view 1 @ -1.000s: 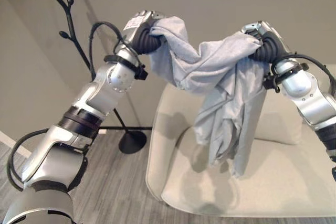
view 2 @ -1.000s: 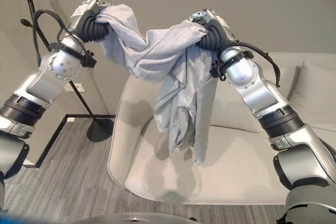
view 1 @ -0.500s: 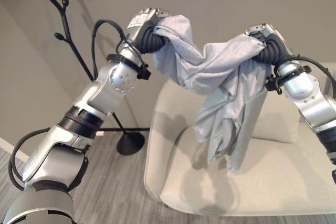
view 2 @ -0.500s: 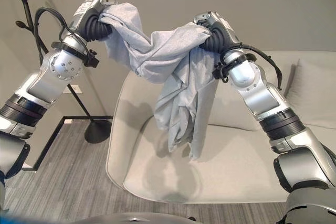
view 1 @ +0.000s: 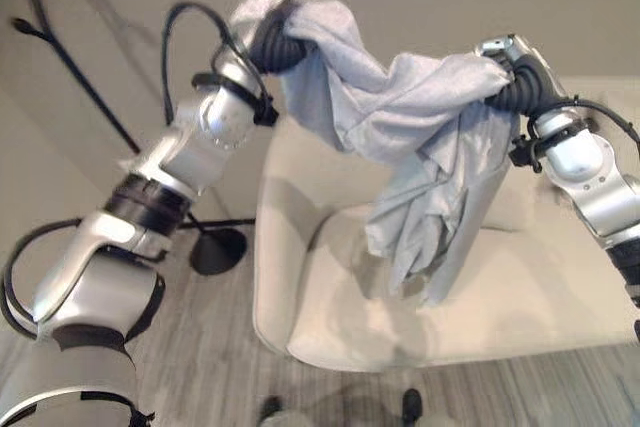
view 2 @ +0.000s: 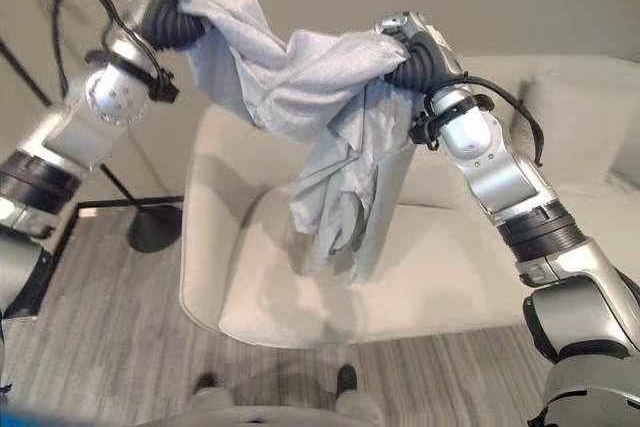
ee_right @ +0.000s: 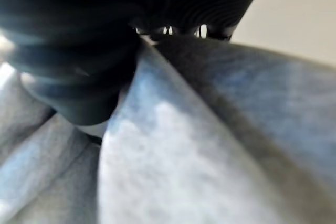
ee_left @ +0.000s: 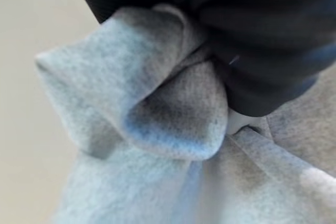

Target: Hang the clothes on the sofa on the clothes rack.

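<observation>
Grey jersey garment point(view 1: 420, 137), one item, soft and much bunched; held aloft across the upper middle of the frame, slung between both hands, its loose bulk hanging in folds just above the seat. Left hand point(view 1: 262, 9), upper left of the frame: wrapped in the cloth, dark ribbed cover emerging from it; the left wrist view shows a fold of fabric pinched tight against the cover, so it is judged to be clutching the garment. Right hand point(view 2: 405, 32), upper right of centre: likewise closed on a gathered corner, cloth draped over and below it in the right wrist view. Cream sofa point(view 1: 330, 307), lower centre to right, cushioned, with no other clothing visible on it. Black clothes rack point(view 1: 60, 62), far left edge: thin slanting pole running to a round base point(view 1: 217, 251) on the grey plank floor point(view 1: 200, 367); one of its hooks shows at the frame's upper left edge. Hazards, as judged: the garment is twisted into a rope between the hands, so no collar or loop is presented for a hook; the trailing folds could snag the sofa edge or the rack's pole while being carried across; a loosened grasp on either side would drop the whole weight onto the other.
</observation>
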### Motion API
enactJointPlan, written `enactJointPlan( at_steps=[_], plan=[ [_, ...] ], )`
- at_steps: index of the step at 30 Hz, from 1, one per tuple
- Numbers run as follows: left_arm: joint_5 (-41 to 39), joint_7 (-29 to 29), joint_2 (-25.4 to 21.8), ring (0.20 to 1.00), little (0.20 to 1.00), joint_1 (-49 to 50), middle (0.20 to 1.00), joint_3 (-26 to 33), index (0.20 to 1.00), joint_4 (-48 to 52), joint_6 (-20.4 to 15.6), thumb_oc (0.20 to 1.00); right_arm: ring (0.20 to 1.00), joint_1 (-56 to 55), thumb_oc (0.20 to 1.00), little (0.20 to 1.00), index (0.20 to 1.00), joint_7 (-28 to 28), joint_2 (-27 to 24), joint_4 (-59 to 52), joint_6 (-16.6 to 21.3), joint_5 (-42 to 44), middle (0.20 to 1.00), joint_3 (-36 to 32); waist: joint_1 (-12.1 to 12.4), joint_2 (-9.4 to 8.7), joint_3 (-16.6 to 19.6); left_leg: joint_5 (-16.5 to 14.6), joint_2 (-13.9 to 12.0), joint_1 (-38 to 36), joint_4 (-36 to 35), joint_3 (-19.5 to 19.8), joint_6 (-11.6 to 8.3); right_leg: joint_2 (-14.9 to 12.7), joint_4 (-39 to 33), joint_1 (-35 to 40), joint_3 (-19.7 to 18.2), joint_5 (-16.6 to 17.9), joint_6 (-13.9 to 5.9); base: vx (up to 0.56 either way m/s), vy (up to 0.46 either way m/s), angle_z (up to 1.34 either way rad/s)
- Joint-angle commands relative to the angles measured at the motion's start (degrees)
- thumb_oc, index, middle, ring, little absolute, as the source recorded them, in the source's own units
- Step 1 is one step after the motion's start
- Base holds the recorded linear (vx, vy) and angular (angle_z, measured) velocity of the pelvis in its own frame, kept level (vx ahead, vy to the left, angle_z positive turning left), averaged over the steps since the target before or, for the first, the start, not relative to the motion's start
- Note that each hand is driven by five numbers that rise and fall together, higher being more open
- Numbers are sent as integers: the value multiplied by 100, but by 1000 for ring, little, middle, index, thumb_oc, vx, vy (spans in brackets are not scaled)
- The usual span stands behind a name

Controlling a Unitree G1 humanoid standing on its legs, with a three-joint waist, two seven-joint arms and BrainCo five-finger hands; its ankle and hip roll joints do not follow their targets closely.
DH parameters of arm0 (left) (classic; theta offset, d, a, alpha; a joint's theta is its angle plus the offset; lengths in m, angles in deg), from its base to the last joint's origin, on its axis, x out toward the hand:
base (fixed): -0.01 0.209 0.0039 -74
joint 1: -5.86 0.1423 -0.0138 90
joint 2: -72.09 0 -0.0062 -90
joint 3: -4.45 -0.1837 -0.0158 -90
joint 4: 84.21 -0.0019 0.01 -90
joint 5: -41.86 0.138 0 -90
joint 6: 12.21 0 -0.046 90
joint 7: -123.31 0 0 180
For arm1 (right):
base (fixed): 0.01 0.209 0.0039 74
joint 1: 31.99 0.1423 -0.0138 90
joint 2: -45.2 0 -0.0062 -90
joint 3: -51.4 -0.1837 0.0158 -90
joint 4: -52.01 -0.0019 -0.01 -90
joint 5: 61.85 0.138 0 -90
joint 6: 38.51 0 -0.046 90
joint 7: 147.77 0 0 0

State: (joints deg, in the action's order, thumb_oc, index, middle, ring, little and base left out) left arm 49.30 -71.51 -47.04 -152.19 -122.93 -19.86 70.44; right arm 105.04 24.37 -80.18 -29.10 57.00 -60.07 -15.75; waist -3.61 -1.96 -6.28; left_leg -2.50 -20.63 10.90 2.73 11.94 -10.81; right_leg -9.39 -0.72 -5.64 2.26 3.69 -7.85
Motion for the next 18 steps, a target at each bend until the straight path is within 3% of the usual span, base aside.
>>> enactJointPlan(
  at_steps=[1, 2, 3, 4, 5, 6, 7, 9, 10, 11, 13, 15, 18],
  plan=[
    [-303, -337, -1, 200, 200, -699, 200, 72, 200, 122, -150, 200, 200, 348, 200, 200, 200, -418, -486, -207, 187, -30, 200, -526, 353, 101, 423, 534, 249, -209, -166, 229, -238, -1029, -237, 777, -333, -135, -715, 204, 730, -41],
    [-247, -310, 48, 200, 200, -678, 200, 56, 200, 133, -148, 200, 200, 292, 200, 200, 200, -439, -426, -207, 183, -62, 200, -624, 315, 116, 443, 324, 414, -245, -65, 185, -157, -1220, -221, 705, -324, 189, -715, 240, 764, -55],
    [-226, -288, 43, 200, 200, -511, 200, 122, 200, 189, -163, 200, 200, 105, 200, 200, 200, -474, -306, -221, 137, -113, 200, -799, 291, 33, 415, 148, 633, -281, 91, 51, -44, -1460, -158, 560, -401, 963, -715, 124, 510, -69],
    [-166, -272, -7, 200, 200, -438, 200, 131, 200, 230, -114, 200, 200, 17, 200, 200, 200, -488, -211, -223, 49, -205, 200, -901, 294, -15, 417, 85, 740, -328, 66, -161, 51, -1582, -123, 326, -413, 1427, -715, 46, 476, -69],
    [-104, -262, 16, 200, 200, -495, 200, 82, 200, 177, -107, 200, 200, 26, 200, 200, 200, -548, -152, -194, 52, -266, 200, -905, 306, -15, 398, 81, 786, -405, -36, -347, 131, -1655, -103, 156, -291, 1765, -715, -77, 460, -77],
    [-24, -241, 31, 200, 200, -589, 200, 3, 200, 114, -123, 200, 200, 58, 200, 200, 200, -654, -100, -111, 69, -331, 200, -881, 339, 31, 322, 118, 851, -471, -115, -634, 234, -1715, -99, 46, 94, 2023, -715, -59, 667, -125],
    [75, -233, 6, 200, 200, -649, 200, 30, 200, 147, -97, 200, 200, 18, 200, 200, 200, -682, -82, -96, 39, -322, 200, -1020, 261, 79, 335, 134, 1059, -653, -438, -885, 396, -1464, -108, 101, 340, 1565, -715, -51, 688, -119],
    [198, -179, 12, 200, 200, -516, 200, 135, 200, 242, -61, 200, 200, -52, 200, 200, 200, -677, -63, -110, 64, -298, 200, -1111, 306, 57, 303, 174, 1355, -707, -555, -1044, 620, -1002, 47, 171, 424, 818, -619, 4, 562, -69],
    [238, -152, 8, 200, 200, -453, 200, 189, 200, 286, -23, 200, 200, -95, 200, 200, 200, -663, -73, -114, 69, -307, 200, -1130, 326, 64, 297, 188, 1470, -729, -559, -1090, 694, -745, 208, 177, 483, 491, -522, 41, 482, -36],
    [291, -115, 78, 200, 200, -329, 200, 325, 200, 365, 24, 200, 200, -109, 200, 200, 200, -615, -82, -134, 56, -326, 200, -1102, 389, 58, 329, 232, 1644, -825, -640, -1155, 790, -298, 356, 297, 573, -58, -347, 52, 402, -43],
    [263, -71, 179, 200, 200, -144, 200, 497, 200, 456, 15, 200, 200, -180, 200, 200, 200, -581, -109, -146, 77, -342, 200, -1113, 412, -1, 338, 320, 1844, -886, -725, -1194, 827, 140, 402, 348, 565, -294, -211, 42, 270, -26],
    [379, -26, 241, 200, 200, 133, 200, 707, 200, 657, 67, 200, 200, -411, 200, 200, 200, -532, -189, -226, 83, -400, 200, -1213, 353, -83, 365, 257, 2004, -1039, -732, -1210, 875, 599, 313, 334, 257, -407, -17, 110, 142, 9],
    [382, 26, 377, 200, 200, 252, 200, 754, 200, 737, 53, 200, 200, -471, 200, 200, 200, -538, -140, -190, 66, -405, 200, -1243, 365, -124, 402, 249, 2192, -1144, -759, -1083, 923, 756, 4, 522, -21, -315, 47, 112, 73, 27]
  ],
)
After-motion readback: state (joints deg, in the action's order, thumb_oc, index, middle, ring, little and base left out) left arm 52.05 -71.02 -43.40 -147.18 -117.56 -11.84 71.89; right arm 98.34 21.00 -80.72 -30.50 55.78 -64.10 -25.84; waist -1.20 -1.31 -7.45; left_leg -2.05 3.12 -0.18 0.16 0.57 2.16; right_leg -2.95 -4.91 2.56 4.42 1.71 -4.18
